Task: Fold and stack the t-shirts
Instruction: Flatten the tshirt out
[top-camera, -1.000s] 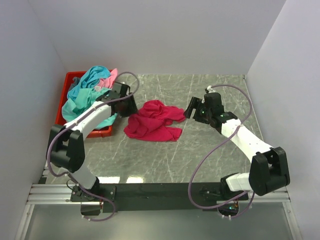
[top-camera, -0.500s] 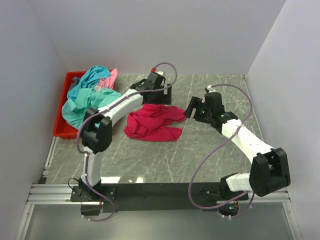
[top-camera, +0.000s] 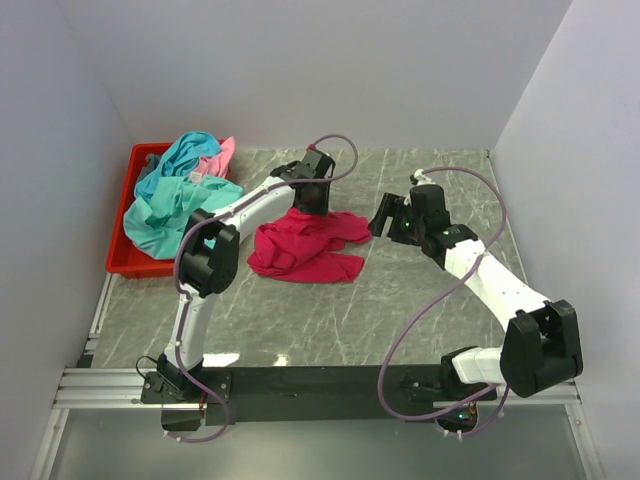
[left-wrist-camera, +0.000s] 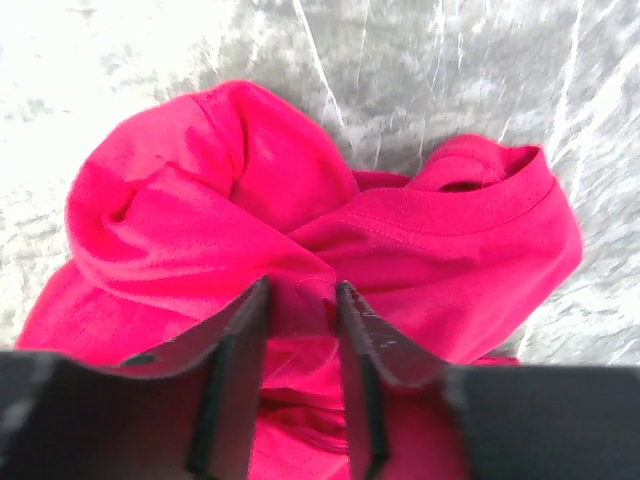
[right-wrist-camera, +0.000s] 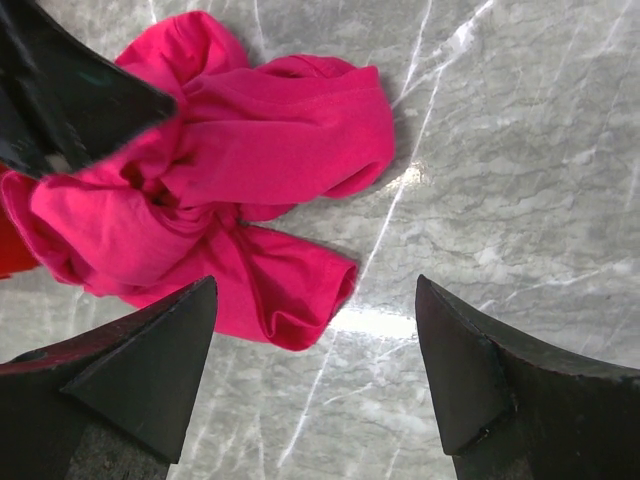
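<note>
The magenta-red t-shirt lies crumpled on the grey marble table between the two arms. My left gripper is at its far edge; in the left wrist view its jaws stand narrowly apart with a fold of the shirt between them, not yet pinched. My right gripper hovers just right of the shirt, wide open and empty, with the shirt ahead of it and a sleeve end between its fingertips' line. The teal t-shirts and the light pink one are heaped at the far left.
A red plastic bin holds the teal and pink heap at the table's left side, by the left wall. The left gripper's black body shows in the right wrist view. White walls close the table on three sides.
My left arm swung from the bin at the left across to the far edge of the magenta-red shirt and came down onto it. The right arm has barely moved.
</note>
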